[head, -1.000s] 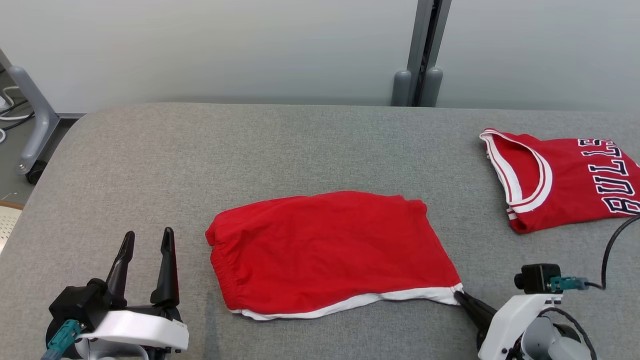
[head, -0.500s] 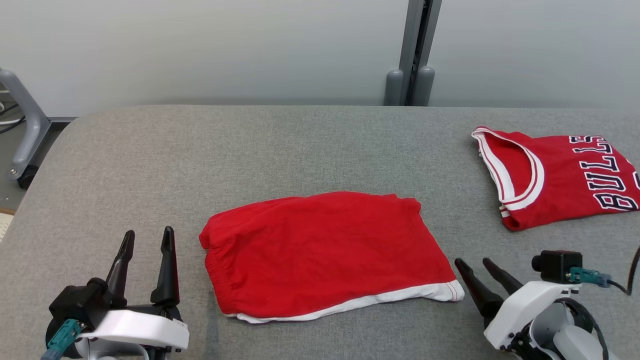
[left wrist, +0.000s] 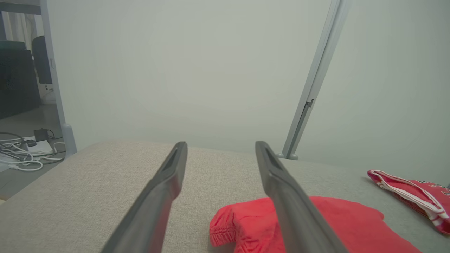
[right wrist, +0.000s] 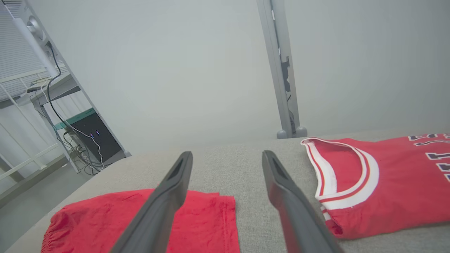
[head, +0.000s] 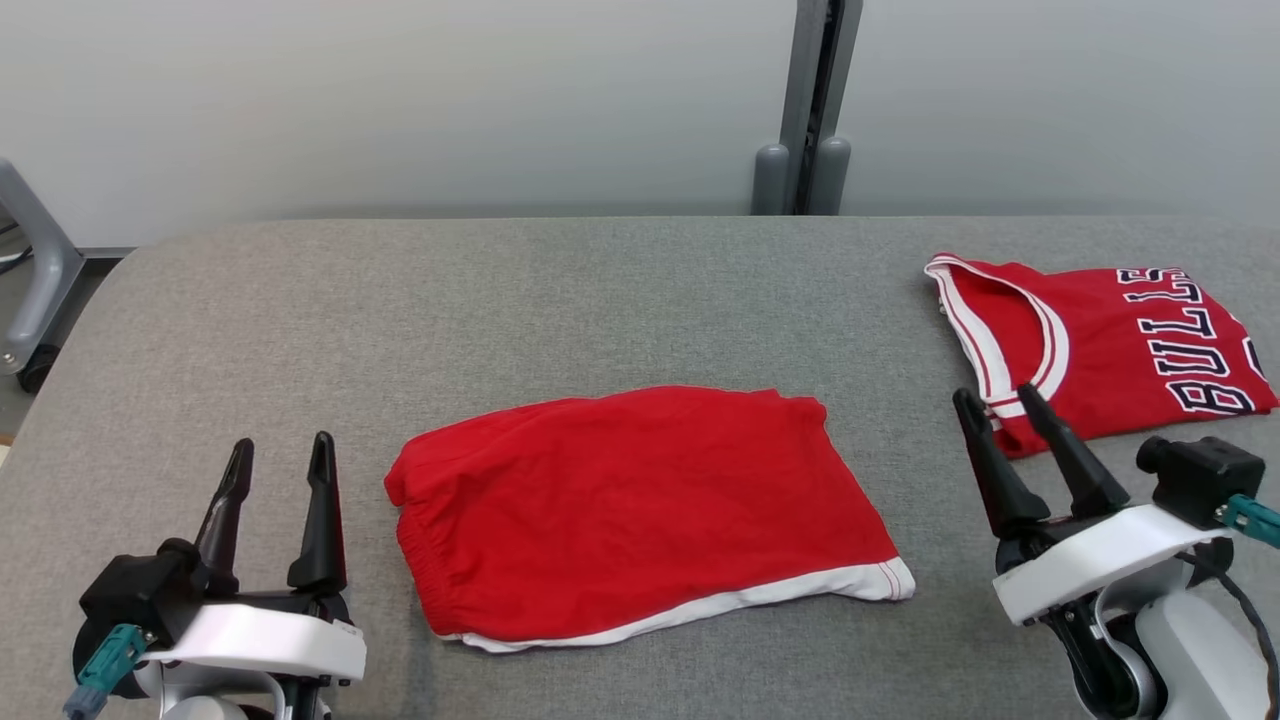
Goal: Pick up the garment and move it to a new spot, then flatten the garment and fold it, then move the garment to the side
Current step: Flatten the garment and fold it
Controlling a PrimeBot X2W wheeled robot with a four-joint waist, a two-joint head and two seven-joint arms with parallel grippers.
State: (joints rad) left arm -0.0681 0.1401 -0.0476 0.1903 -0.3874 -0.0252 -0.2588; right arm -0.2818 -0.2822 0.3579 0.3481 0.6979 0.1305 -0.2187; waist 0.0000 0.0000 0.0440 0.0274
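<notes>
The garment, a pair of red shorts [head: 640, 510] with a white hem, lies folded flat in the middle of the grey padded table [head: 500, 300]. My left gripper [head: 281, 443] stands open to the left of the waistband, touching nothing. My right gripper [head: 994, 393] is open too, raised to the right of the shorts and clear of the hem corner. The left wrist view looks between the open left gripper [left wrist: 220, 144] at the shorts [left wrist: 351, 225]. In the right wrist view the right gripper [right wrist: 227, 153] points past the shorts [right wrist: 95, 221].
A red jersey [head: 1110, 350] with white trim and dark lettering lies at the table's right, just beyond my right fingertips; it is also in the right wrist view as the jersey [right wrist: 386, 182]. A grey post [head: 805, 100] stands behind the table. A wheeled frame leg [head: 30, 290] is at the far left.
My right gripper let go of the shorts' white-hemmed corner, opened, and rose away to the right toward the jersey. The shorts stayed flat. The head camera shifted slightly.
</notes>
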